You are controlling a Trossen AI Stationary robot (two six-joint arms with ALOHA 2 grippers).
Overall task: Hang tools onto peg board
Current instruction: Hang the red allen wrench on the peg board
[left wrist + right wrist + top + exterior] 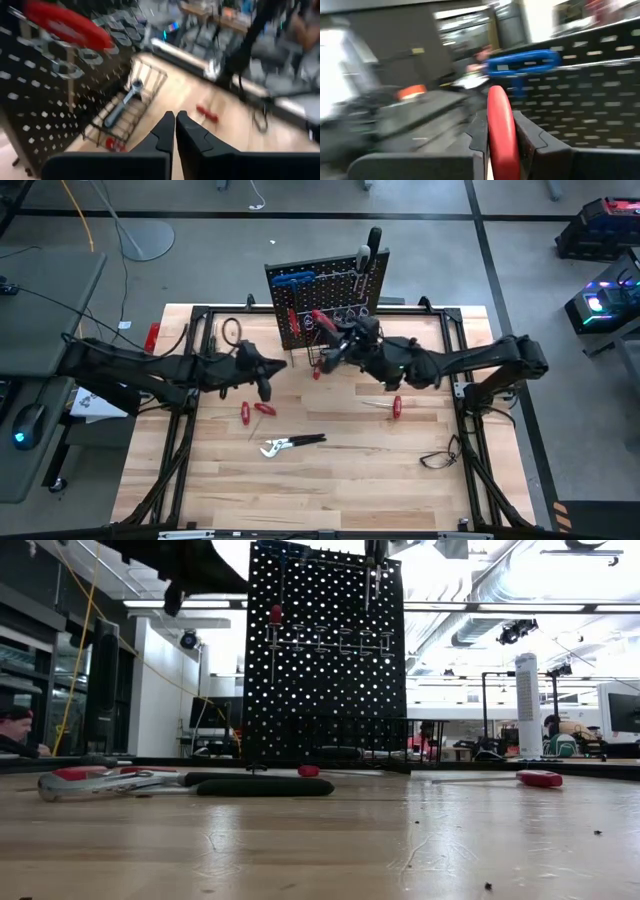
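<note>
The black peg board [325, 290] stands upright at the table's far side, with blue T-shaped hex keys [293, 278] and a red-handled screwdriver [275, 615] hanging on it. Its wire basket [131, 107] holds a silver wrench [122, 102]. My right gripper [335, 338] is in front of the board, shut on a red-handled screwdriver [323, 319]. My left gripper [280, 364] is shut and empty, above the table just left of the basket. Two red T-shaped hex keys [253, 411], pliers [290, 445] and another red T-shaped hex key [396, 407] lie flat on the table. My right gripper pinches the screwdriver's red handle [500, 131] between its two fingers, one on each side. The handle runs along the fingers and sticks out past their tips toward the board. The screwdriver is lifted clear of the table, close to the board's face.
A black tubular frame [200, 315] borders the wooden table. A pair of black-framed glasses [440, 455] lies near the right edge. Bare wood lies in front of the pliers, toward the near edge. A person [15, 730] shows in the room beyond.
</note>
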